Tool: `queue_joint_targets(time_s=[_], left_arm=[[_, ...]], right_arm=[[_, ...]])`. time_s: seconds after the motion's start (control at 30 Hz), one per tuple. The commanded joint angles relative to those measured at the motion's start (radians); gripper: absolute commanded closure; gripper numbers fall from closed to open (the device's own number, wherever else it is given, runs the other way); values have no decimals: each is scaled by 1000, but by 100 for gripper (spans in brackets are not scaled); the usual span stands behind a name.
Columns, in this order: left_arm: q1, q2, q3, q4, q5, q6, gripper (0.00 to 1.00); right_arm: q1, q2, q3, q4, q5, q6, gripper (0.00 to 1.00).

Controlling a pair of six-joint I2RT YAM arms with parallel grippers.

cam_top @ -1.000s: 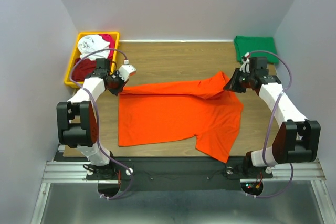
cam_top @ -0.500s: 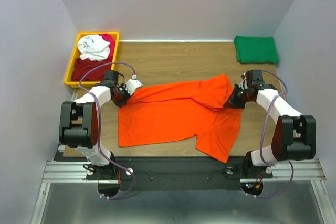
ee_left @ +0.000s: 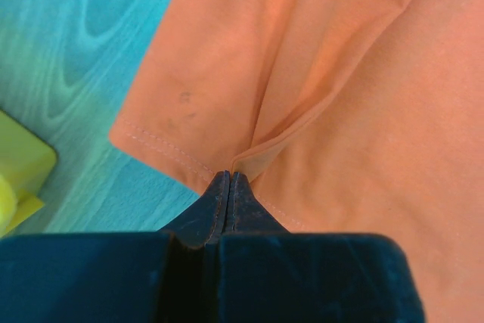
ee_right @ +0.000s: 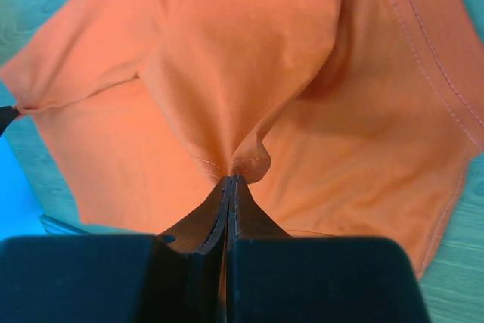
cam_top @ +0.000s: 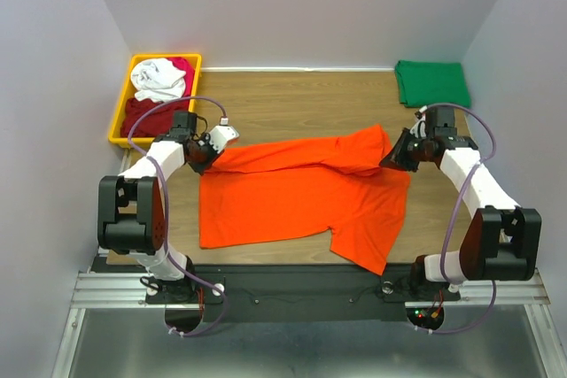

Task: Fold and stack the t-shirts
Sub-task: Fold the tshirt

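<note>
Top external view: the orange t-shirt (cam_top: 292, 196) is seen spread on the desk (cam_top: 292, 104), its far edge pinched at either end by the closed left fingers (ee_left: 215, 209) and right fingers (ee_right: 212, 221). A folded green t-shirt (cam_top: 431, 82) is laid at the far right corner, well apart. A white t-shirt (cam_top: 158, 80) and a dark red t-shirt (cam_top: 146, 117) are heaped in the yellow bin (cam_top: 166, 57) at far left.
</note>
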Motion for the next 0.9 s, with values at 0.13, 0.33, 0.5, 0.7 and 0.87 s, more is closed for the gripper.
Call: queue_joint_targets(time_s=[0.13,0.33,0.5,0.7,0.87], left_arm=[[3,-46,-16,-48,4,53,100],[1,-39,1,-90,28,84,43],[-83,-105,132,-151,141,22,34],[-347,-76,189,-38,131,-140,34],[-528,77,278,27,157,-216,36]], right_arm=[[-7,-8,-68,-33,-35,-7,99],[-7,6,-52,-50,-87,-51,49],[-10,28,121,-56,-20,-143,43],[-12,203,235,76,74,-188,45],[-13,334,323,90,-25,-243,54]])
